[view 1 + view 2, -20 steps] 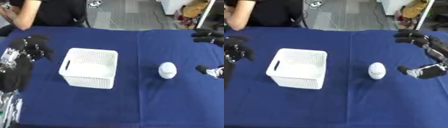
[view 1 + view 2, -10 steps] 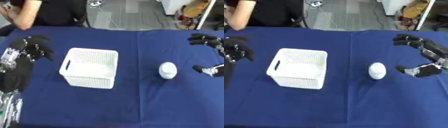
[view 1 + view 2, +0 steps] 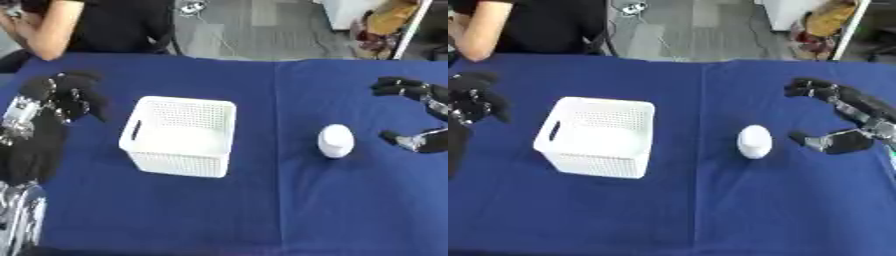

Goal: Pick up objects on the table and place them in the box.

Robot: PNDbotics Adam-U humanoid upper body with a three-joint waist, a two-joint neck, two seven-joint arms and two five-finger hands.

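Observation:
A white, egg-shaped object (image 3: 754,141) lies on the blue table, right of centre. Left of it stands a white perforated box (image 3: 181,135) with a handle slot, and I see nothing inside it. My right hand (image 3: 846,118) hovers open just right of the white object, its fingers spread above and its thumb low, not touching it. Over the table's left edge my left hand (image 3: 61,95) is raised, its fingers relaxed and holding nothing.
The blue cloth (image 3: 262,210) covers the whole table. A person in black sits at the far left edge (image 3: 96,25). Beyond the table's far edge there is grey floor with clutter at the upper right.
My right hand has moved left, closer to the white object. The left hand and the box have stayed put.

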